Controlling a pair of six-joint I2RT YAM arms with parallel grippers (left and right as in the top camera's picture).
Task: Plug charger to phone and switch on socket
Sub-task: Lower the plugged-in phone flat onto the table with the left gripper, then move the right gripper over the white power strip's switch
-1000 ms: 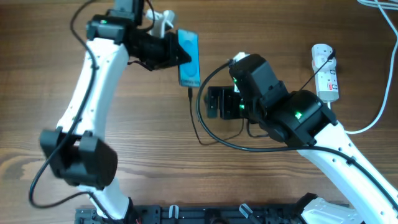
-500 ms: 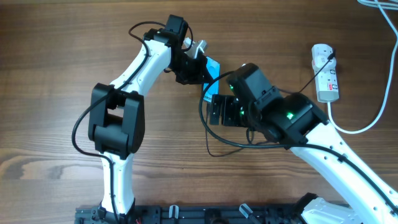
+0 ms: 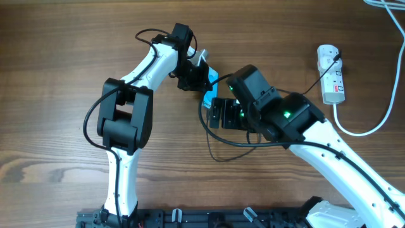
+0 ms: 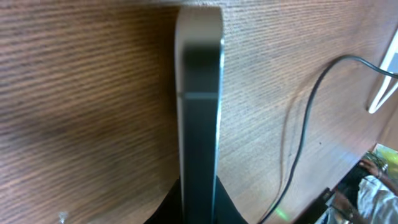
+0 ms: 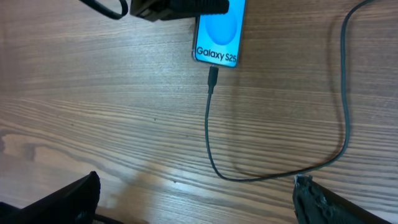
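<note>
Since the left tool, grasping the phone, has moved it against the charger, the socket remains; right tool released.

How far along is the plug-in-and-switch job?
Apparently done: the tip of the charger meets the bottom edge of the phone in the right wrist view, seemingly seated. In hand: left end effector clamps the phone; right end effector open, empty. Left: switching the socket; neither arm is near it.

Charger tip apparently touches phone.
</note>
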